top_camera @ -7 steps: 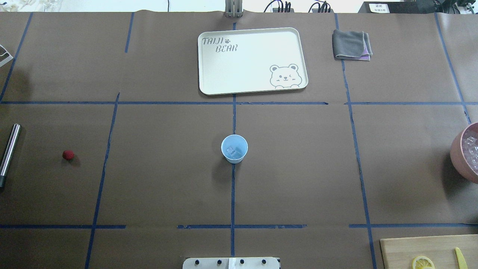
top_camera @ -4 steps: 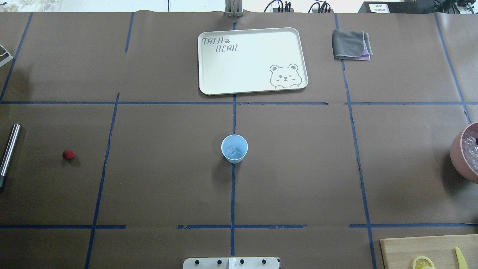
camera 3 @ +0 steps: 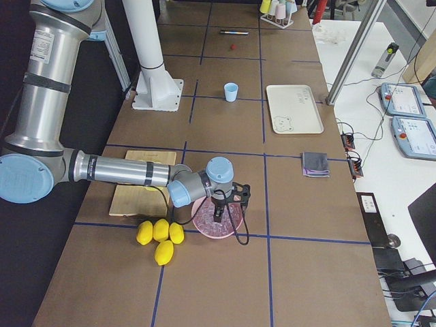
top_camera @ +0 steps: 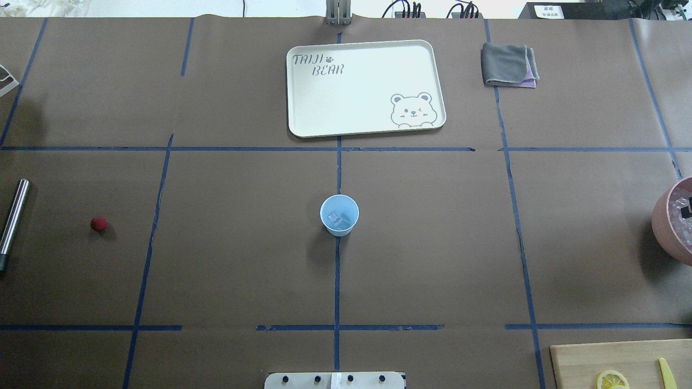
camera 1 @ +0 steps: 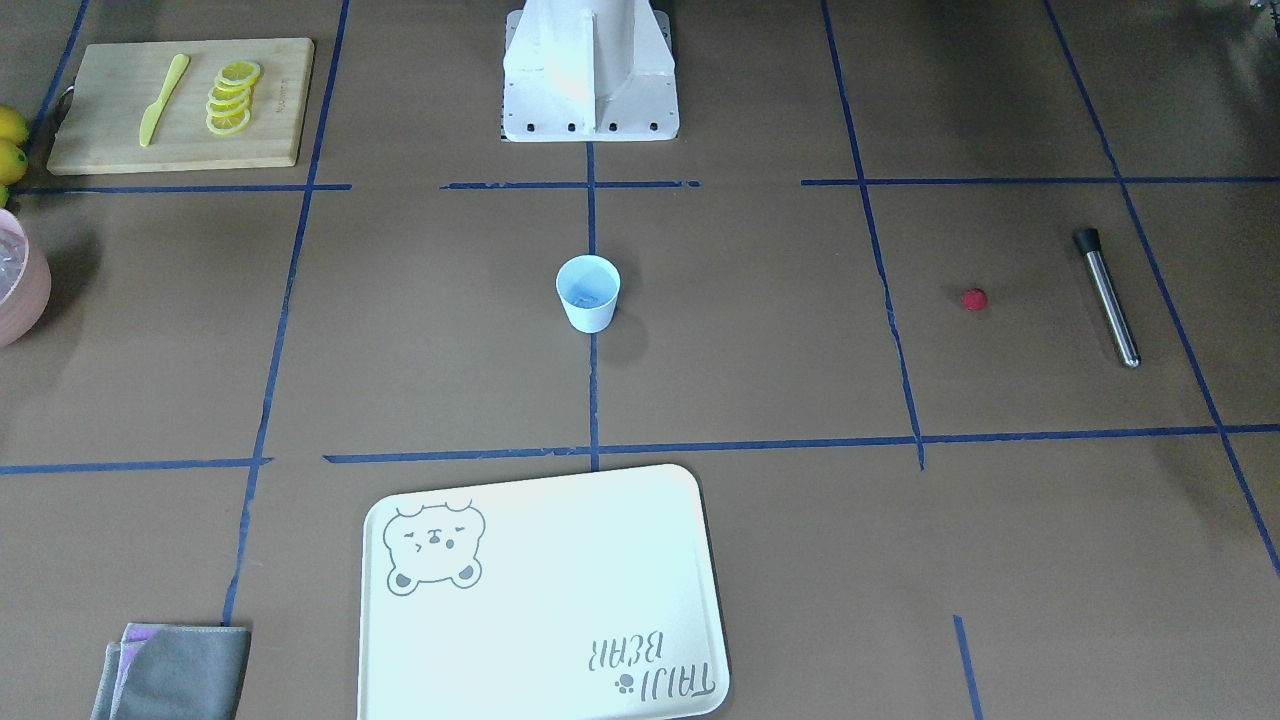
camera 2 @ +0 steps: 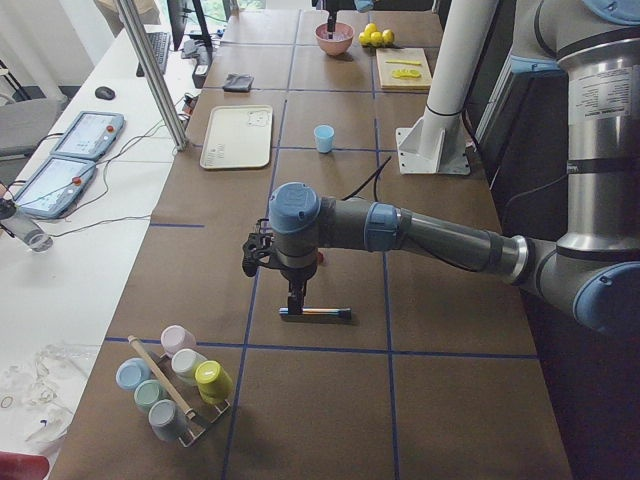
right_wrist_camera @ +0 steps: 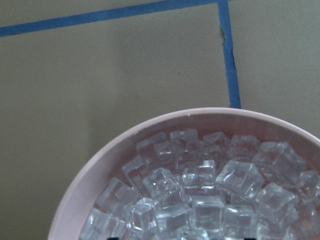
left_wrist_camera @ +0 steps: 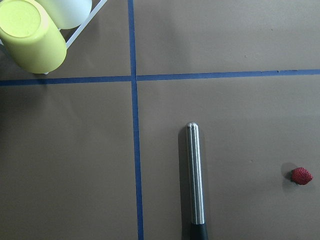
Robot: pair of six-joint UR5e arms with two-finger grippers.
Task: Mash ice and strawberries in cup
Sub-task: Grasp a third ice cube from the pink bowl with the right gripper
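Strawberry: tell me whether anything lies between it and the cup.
Nothing visible does. Only brown table paper with blue tape lines lies between the strawberry and the cup. The metal rod lies on the strawberry's far side, away from the cup.

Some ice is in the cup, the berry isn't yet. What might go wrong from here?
The strawberry is small and round, lying loose near the steel muddler; it may roll away from a pinch. The cup stands free with nothing bracing it, so mashing might tip it.
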